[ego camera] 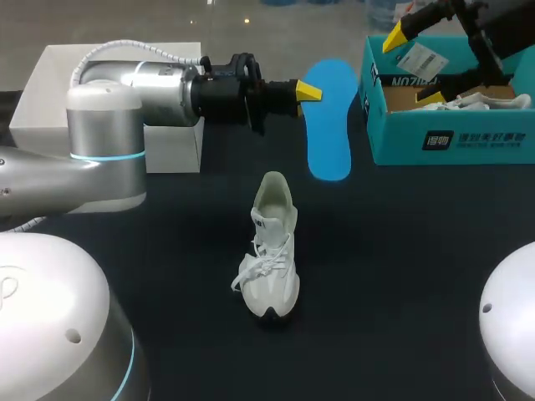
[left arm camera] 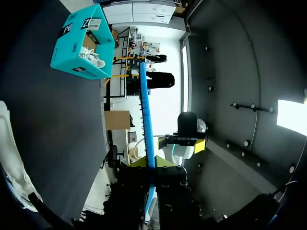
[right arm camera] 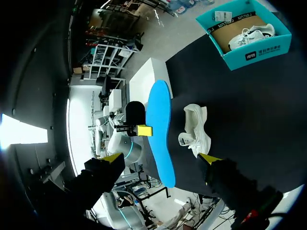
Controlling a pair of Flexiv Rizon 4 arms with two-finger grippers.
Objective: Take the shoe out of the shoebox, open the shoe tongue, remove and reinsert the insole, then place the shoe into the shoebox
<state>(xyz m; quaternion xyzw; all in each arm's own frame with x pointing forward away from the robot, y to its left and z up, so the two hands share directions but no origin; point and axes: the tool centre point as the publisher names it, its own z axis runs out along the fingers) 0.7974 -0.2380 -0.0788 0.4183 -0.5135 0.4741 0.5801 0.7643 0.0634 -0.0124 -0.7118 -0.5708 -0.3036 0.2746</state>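
The left arm (ego camera: pixel 104 159) was silver with a blue ring and a white cable. The left end effector (ego camera: pixel 307 90) and right end effector (ego camera: pixel 414 68) were black, yellow-tipped.

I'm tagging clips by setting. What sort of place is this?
Likely a robot test bench, not a shop: the left gripper holds a blue insole over a dark table, the right gripper hovers over a teal shoebox, a white shoe stands nearby.
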